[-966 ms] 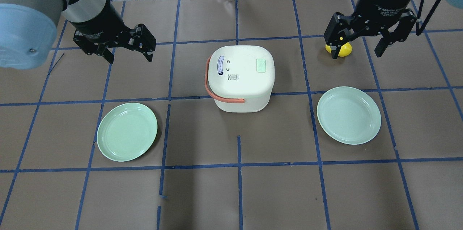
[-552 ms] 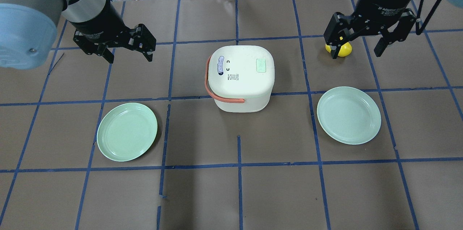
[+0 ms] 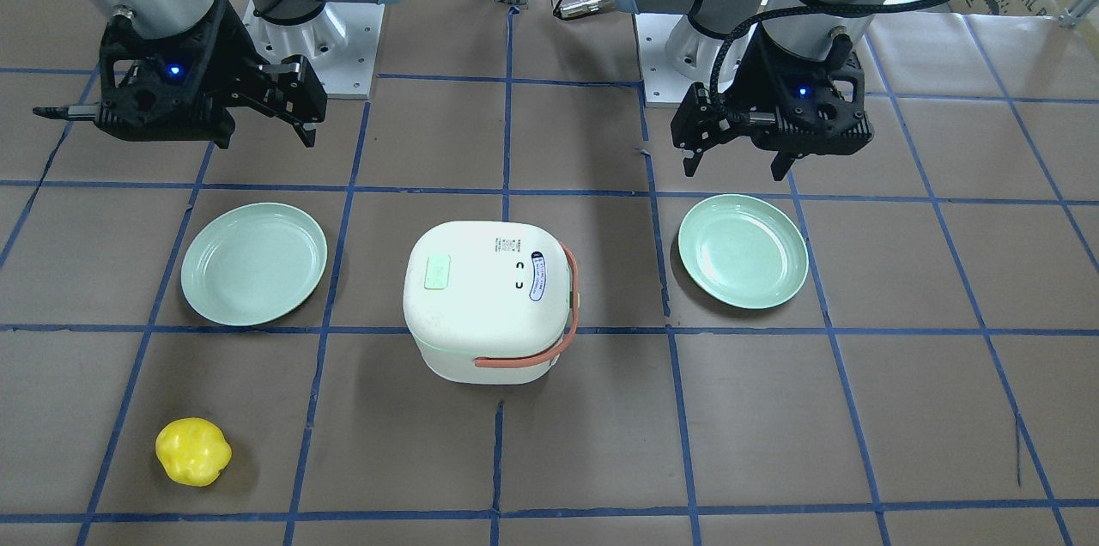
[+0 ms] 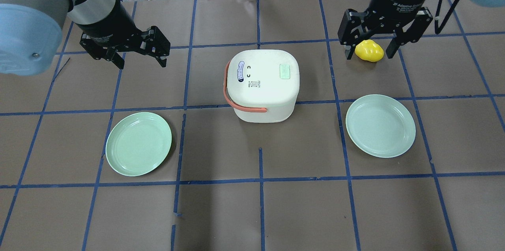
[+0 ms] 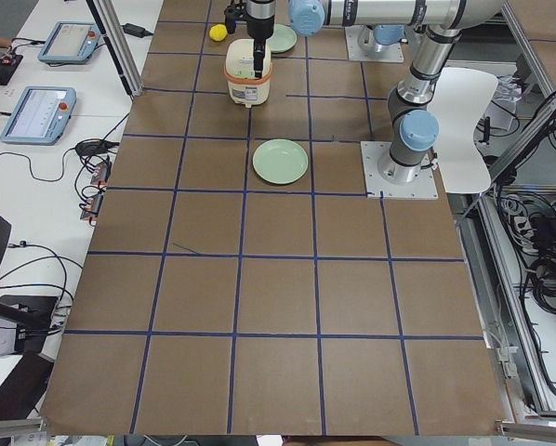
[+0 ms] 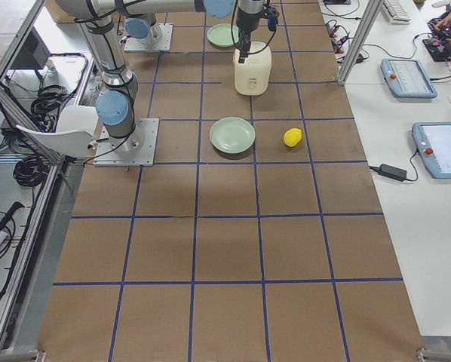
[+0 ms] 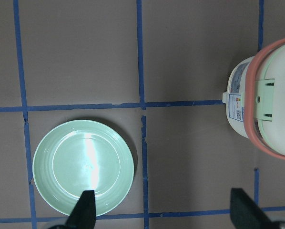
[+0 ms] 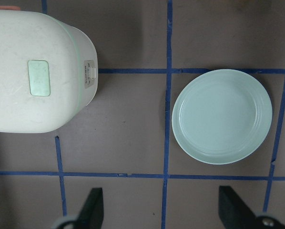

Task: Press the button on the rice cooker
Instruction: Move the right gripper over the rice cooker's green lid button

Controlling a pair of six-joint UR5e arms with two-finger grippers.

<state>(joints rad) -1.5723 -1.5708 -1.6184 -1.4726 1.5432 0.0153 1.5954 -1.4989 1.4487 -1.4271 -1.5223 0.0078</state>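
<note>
— How far along?
— Barely begun, I'd judge. On the near side, the left tool (image 4: pixel 141 61) and right tool (image 4: pixel 369 54) hang over the counter (image 4: pixel 276 211), both spread wide and empty.
— And the rice cooker (image 4: pixel 262 85)?
— Farther out, mid-counter, well apart from both. Its green lid pad (image 4: pixel 285 71), probably the button, is untouched.

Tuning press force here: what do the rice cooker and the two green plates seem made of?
The rice cooker is likely cream moulded plastic with a satin finish, judging by its rounded corners and dull sheen. Its orange handle looks plastic or rubbery. The left green plate and right green plate are probably glossy melamine or plastic; the left one shows a glare streak in the left wrist view.
</note>
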